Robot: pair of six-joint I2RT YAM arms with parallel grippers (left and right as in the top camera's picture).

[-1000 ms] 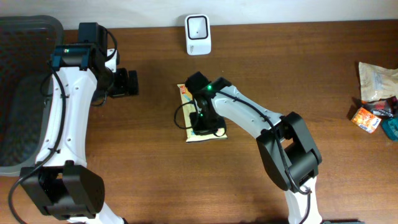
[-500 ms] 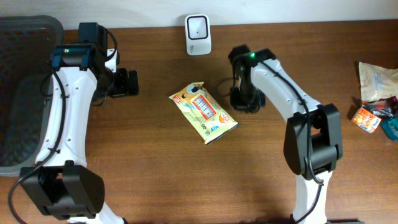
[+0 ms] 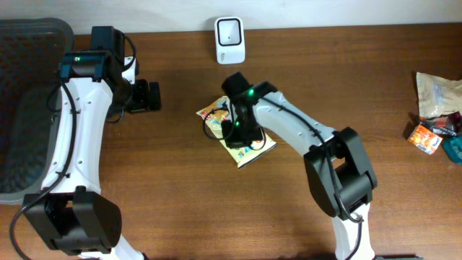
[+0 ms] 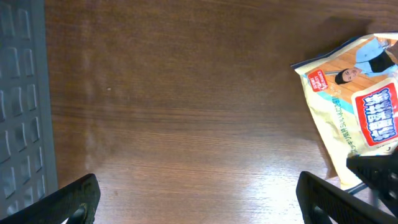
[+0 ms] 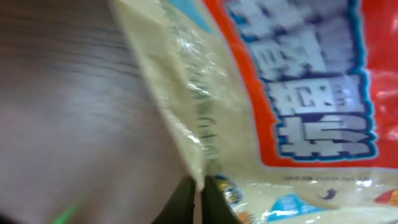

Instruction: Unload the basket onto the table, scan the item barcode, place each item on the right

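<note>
1. The packet [image 3: 254,147] lies on the table [image 3: 180,209] directly under the right claw [image 3: 238,132]. Its printed face is up, and its ends stick out past the claw on two sides.
2. That claw is closed to a mere slit. From its own camera the packet's edge seam runs straight into the pinch, so it looks to have the packet by the edge. I cannot tell whether the packet has left the wood.
3. I'd say the scan itself is not done. The scanner [image 3: 229,30] stands beyond the claw at the back of the table, apart from the packet, with nothing held before its window.
4. What is left, by my reckoning, is to lift the packet, carry it over and turn the barcode to the window. No barcode shows in any view, so it may be on the underside.
5. The left claw [image 3: 150,95] hangs wide open and empty, well off to the side of the right one, next to the basket [image 3: 22,108].
6. Only the overhead view shows the scanner and the pile of goods [image 3: 435,108] far out on the other side. There the arm hides the grip.
7. The right wrist view alone shows the pinch, close and blurred against white lettering on red.
8. The left wrist view shows the packet's uncovered end, with a printed face and a red label.
</note>
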